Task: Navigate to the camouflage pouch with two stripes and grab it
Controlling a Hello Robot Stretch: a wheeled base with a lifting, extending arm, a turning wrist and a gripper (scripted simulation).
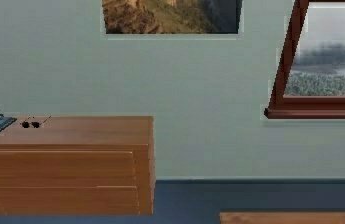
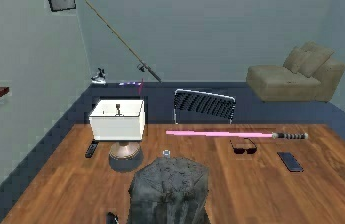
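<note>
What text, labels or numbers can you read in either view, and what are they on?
No text can be read in either view.
Wall picture: a landscape, no lettering.
White lamp shade: plain.
Pink rod: no print to make out.
Dark flat slab on the table: too small to tell any marks.

A bulky pouch [image 2: 170, 192] in mottled grey, camouflage-like cloth is seen standing on the wooden surface [image 2: 60, 190], at the bottom middle of the arm side view. Its lower part is cut off by the picture's edge. Stripes cannot be made out.
</note>
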